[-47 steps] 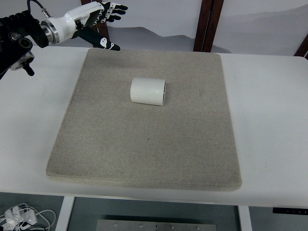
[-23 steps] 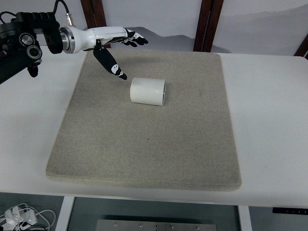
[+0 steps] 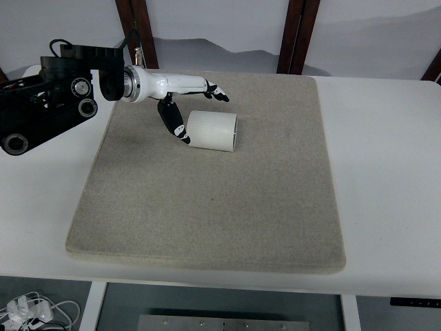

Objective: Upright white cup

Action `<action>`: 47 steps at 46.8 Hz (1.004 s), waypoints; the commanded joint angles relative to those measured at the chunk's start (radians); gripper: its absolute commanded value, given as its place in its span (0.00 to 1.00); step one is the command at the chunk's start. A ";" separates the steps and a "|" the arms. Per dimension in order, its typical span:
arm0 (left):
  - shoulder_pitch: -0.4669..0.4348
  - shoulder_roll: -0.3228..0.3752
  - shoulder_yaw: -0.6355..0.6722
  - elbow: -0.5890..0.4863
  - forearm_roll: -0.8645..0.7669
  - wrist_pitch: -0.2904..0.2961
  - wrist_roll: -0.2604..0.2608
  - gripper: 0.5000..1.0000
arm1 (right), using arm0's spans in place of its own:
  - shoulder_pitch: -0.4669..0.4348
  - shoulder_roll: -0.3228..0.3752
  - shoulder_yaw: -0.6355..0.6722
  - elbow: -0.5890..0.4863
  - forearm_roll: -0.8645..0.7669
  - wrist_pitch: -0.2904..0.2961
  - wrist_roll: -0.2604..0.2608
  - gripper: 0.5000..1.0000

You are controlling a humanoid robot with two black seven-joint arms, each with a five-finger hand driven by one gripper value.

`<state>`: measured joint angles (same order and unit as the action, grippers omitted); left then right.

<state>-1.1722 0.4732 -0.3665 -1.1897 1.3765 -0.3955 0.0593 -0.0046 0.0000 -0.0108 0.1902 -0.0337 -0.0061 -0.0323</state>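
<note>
**Reaching for a Toppled Cup**

Spanning most of the view, the white table carries a large beige felt mat, which gives the work area a soft, non-slip surface; a light cup is less likely to roll or skate on it than on bare tabletop. Behind the table's far edge stand two dark wooden posts against a pale wall.

From the left edge comes the left arm, its black jointed housing sitting over the table's far left corner. It ends in the left hand, whose white palm section stretches out low over the mat's far left part. The hand is released, gripping nothing: the fingers reach out past the far side of the cup, while the thumb hangs down on the near left, its tip just beside the cup's closed end. That spread looks chosen to bracket the cup's body before closing. Whether the thumb touches yet cannot be told.

The white cup lies on its side on the mat, left of centre and toward the far edge, mouth pointing right. It is not yet upright, so the grasp and the tilt are both to come.

The right arm is out of view.
</note>
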 commanded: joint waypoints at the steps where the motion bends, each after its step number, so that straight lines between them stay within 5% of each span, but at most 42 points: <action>1: -0.001 -0.037 0.000 0.044 0.012 0.003 0.004 0.98 | 0.000 0.000 0.000 0.000 0.000 0.000 0.000 0.90; 19: -0.011 -0.150 0.001 0.188 0.029 0.003 0.022 0.97 | 0.000 0.000 0.000 0.000 0.000 0.000 0.000 0.90; 47: -0.012 -0.234 0.041 0.300 0.030 0.003 0.036 0.95 | 0.000 0.000 0.000 0.000 0.000 0.000 0.000 0.90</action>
<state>-1.1845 0.2466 -0.3253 -0.8980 1.4059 -0.3929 0.0887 -0.0046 0.0000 -0.0107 0.1903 -0.0337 -0.0061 -0.0323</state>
